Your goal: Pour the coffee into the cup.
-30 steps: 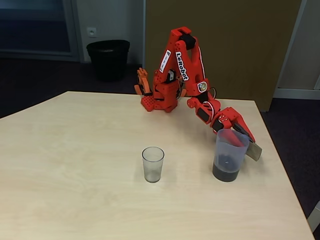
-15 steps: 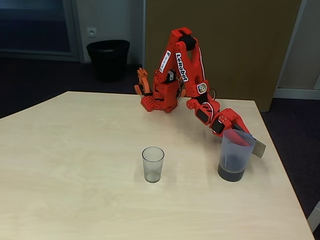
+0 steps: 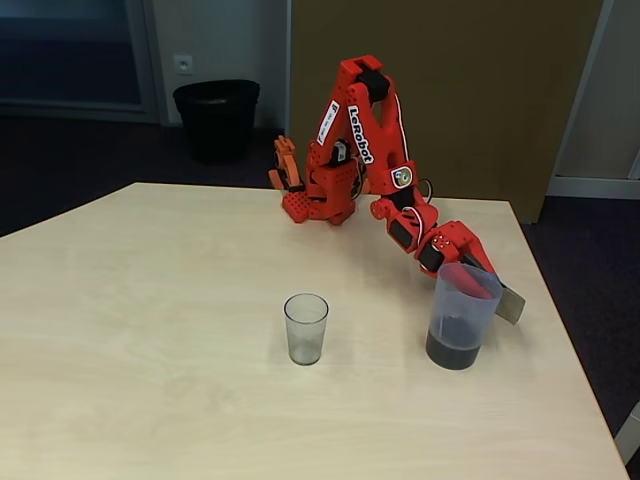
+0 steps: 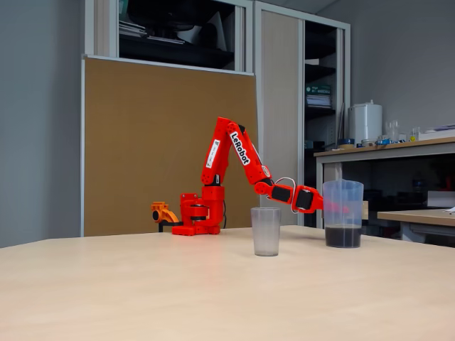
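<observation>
At the far left of a fixed view a black waste bin [image 3: 216, 118] stands on the floor behind the pale wooden table [image 3: 150, 330]. Near the middle of the table the cup [image 3: 305, 328], a small clear plastic tumbler, stands upright and looks empty; in the lower, side-on fixed view the cup [image 4: 266, 231] sits to the right of the arm's base. Behind it, at the table's back edge, the red arm [image 3: 350, 130] rises from its base and folds down toward the right. Its gripper [image 3: 482, 285] reaches the bluish translucent pitcher [image 3: 458, 314], which stands well to the right of the cup, upright or nearly so. One red finger shows through the pitcher's wall near the rim, while a grey piece juts out at the pitcher's right side, so the fingers seem to clasp the wall or handle, though I cannot tell the grip for sure. The coffee [image 3: 452, 349] lies as a shallow dark layer in the pitcher's bottom, likewise seen side-on [image 4: 343, 236].
</observation>
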`<act>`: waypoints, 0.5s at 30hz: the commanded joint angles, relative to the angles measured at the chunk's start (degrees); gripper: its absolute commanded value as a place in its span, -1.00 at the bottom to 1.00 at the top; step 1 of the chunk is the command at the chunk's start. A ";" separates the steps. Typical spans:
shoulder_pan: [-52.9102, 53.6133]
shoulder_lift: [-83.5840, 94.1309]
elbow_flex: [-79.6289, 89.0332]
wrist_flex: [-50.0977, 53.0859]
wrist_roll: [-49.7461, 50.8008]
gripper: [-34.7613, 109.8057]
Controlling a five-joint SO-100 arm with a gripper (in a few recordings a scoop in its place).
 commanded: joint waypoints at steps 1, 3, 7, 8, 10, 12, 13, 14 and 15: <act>0.97 3.60 -0.18 2.37 0.44 -0.52; 1.23 3.87 0.18 2.55 0.35 -0.52; 1.49 4.04 0.88 2.11 1.76 -0.52; 1.58 4.22 1.05 2.02 2.11 -0.52; 1.93 7.12 0.97 6.42 2.90 -0.52; 2.55 11.25 0.09 13.36 2.72 -0.52; 2.81 13.10 0.09 15.73 3.34 -0.52; 3.08 14.68 0.35 17.58 3.69 -0.52; 3.25 16.08 0.97 18.90 4.39 -0.52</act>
